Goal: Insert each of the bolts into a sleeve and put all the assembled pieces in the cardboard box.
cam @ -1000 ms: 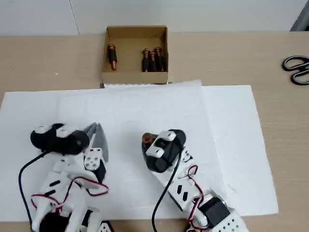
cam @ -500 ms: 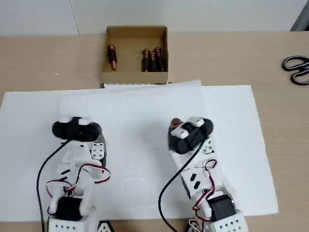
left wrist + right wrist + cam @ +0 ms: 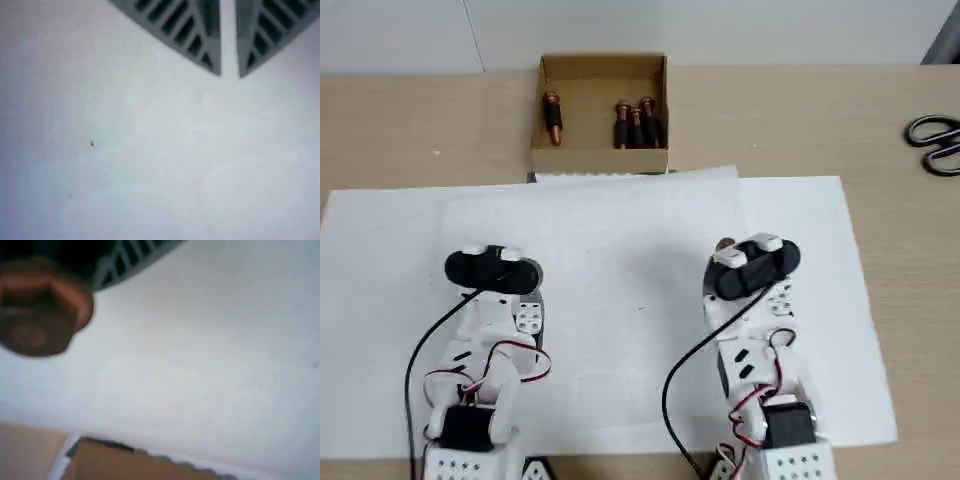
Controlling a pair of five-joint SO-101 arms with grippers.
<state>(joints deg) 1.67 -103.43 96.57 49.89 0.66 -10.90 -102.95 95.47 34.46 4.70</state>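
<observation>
The cardboard box (image 3: 603, 66) stands at the table's far edge, with several copper bolts in black sleeves (image 3: 636, 123) lying inside, one of them apart (image 3: 552, 116). My right gripper (image 3: 728, 262) hangs over the white paper right of centre, shut on a bolt whose copper hex head (image 3: 41, 310) shows close up. That head (image 3: 722, 245) peeks out beside the arm's black motor. Over bare paper at the left, my left gripper (image 3: 229, 74) has its grey ribbed fingers (image 3: 200, 35) shut to a thin slit with nothing between them.
A large white paper sheet (image 3: 620, 220) covers the middle of the wooden table. Scissors (image 3: 935, 140) lie at the far right edge. The box's near wall (image 3: 125, 462) shows past the paper's edge in the right wrist view.
My right arm swung to the right with the bolt in its gripper. The left arm also shifted right and straightened, and its gripper is now tucked under the motor.
</observation>
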